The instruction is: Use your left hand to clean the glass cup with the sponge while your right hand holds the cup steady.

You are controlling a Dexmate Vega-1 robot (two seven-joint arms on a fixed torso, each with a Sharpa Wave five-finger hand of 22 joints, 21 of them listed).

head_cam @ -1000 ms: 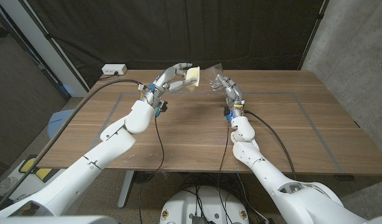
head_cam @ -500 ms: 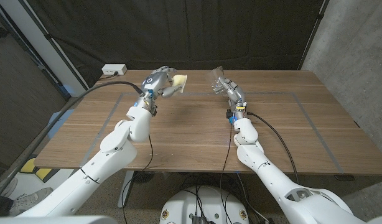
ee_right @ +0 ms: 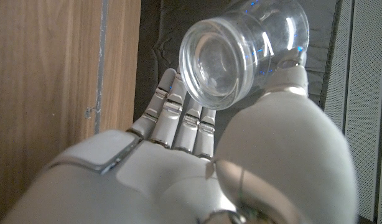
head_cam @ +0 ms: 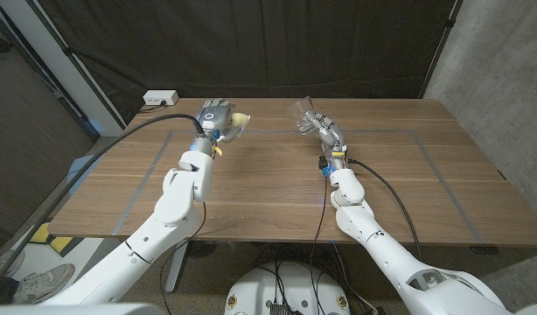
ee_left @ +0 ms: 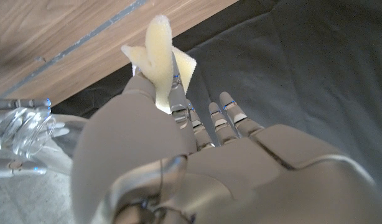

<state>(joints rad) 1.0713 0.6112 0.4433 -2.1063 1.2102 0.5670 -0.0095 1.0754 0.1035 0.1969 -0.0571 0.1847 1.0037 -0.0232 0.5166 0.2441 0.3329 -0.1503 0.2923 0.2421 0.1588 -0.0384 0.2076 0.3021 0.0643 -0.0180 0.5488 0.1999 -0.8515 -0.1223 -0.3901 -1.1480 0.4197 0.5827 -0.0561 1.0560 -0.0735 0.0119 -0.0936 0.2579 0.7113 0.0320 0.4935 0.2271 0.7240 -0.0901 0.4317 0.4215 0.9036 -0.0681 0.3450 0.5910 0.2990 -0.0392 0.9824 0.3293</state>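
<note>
Left hand (head_cam: pixel 215 116): pinches the sponge (head_cam: pixel 237 121), raised near the worktop's (head_cam: pixel 251 188) far edge.
Right hand (head_cam: pixel 322 125): grips the glass cup (head_cam: pixel 303 113) by its side, tilted, lifted off the worktop.
Gap: sponge and cup well apart.
Step in hand: likely moving the sponge away from the cup.
Doing it well: hold the cup firm; wipe lightly so it cannot slip.
</note>
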